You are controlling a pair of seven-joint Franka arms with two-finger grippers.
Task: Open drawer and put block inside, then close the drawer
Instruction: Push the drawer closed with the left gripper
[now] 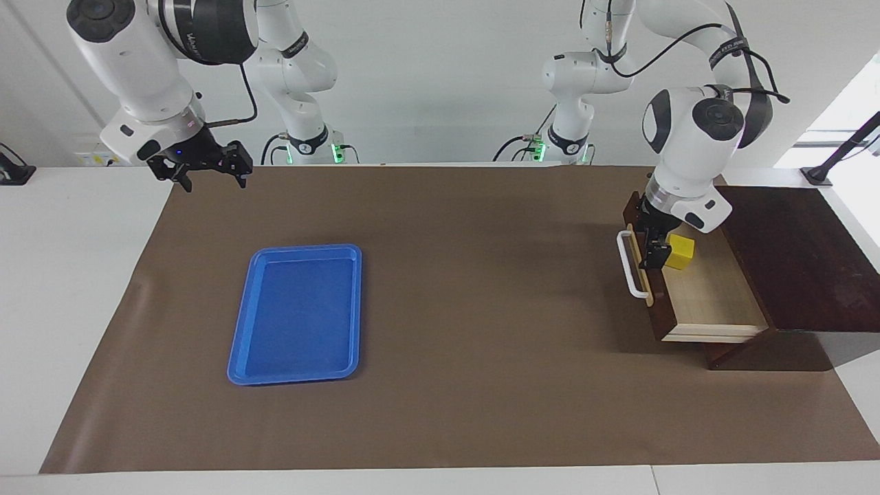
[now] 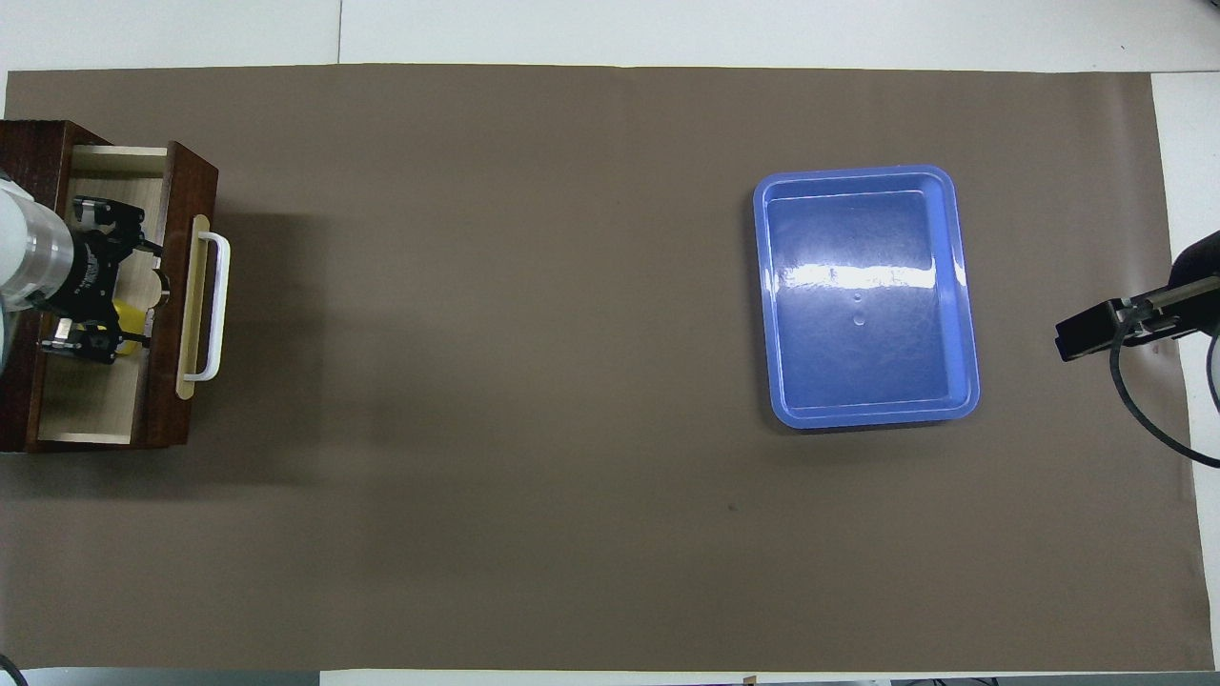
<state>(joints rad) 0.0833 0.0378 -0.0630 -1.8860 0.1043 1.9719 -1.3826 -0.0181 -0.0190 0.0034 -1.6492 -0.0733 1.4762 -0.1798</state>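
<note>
The drawer [image 1: 715, 295] of the dark brown wooden box stands pulled out at the left arm's end of the table, its pale interior showing. Its white bar handle [image 1: 629, 265] faces the middle of the table. The yellow block [image 1: 680, 251] is inside the drawer, in the part nearer to the robots, and nothing covers its top and front faces. My left gripper [image 1: 658, 258] is open above the drawer near the block, on the handle side. In the overhead view the left gripper [image 2: 95, 286] covers most of the block [image 2: 131, 314]. My right gripper [image 1: 210, 172] is open and waits, raised over the right arm's end of the table.
A flat blue plastic tray [image 1: 240, 344] lies on the brown mat toward the right arm's end; it also shows in the overhead view [image 2: 963, 286]. The dark box top [image 1: 790, 261] stretches from the drawer to the table's end.
</note>
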